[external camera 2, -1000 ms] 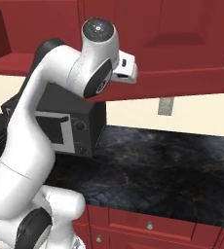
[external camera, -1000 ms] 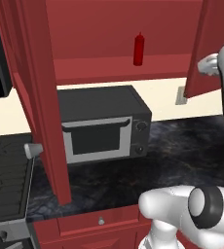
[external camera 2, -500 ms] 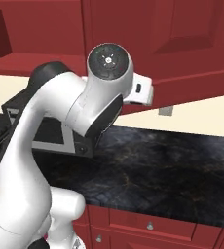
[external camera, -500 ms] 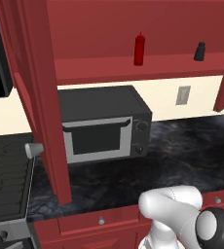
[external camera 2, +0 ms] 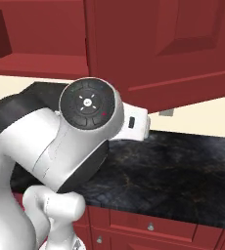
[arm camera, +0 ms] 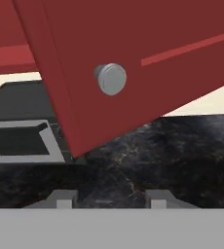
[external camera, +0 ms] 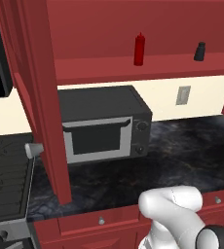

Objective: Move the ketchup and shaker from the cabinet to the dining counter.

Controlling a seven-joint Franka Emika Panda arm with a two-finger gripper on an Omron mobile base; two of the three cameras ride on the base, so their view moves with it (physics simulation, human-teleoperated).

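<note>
1. Left base view showed us the dark-red wooden wall cabinet [external camera: 133, 29] with both doors swung open and its red shelf [external camera: 148, 68] exposed.
2. On that shelf we saw the slim red squeeze ketchup bottle [external camera: 140, 49] standing upright near the middle.
3. We found the small dark grey-black shaker [external camera: 199, 51] upright on the same shelf, well apart from the bottle, toward the right end.
4. Below the shelf, a dark grey microwave [external camera: 103, 124] sat on the black marbled stone bench [external camera: 182, 160] over red drawer fronts with silver knobs.
5. A pale outlet plate [external camera: 183, 95] was on the cream wall between shelf and bench.
6. From the hand view we saw the claw [arm camera: 108, 199] with its two grey tips parted and nothing between them.
7. Ahead of the claw hung an open cabinet door [arm camera: 133, 58], tilted in that view, with a round silver knob [arm camera: 111, 79] apart from the tips.
8. From the right base view we saw the white arm [external camera 2: 80, 141] folded low in front of the bench, under the open door panel.
</note>
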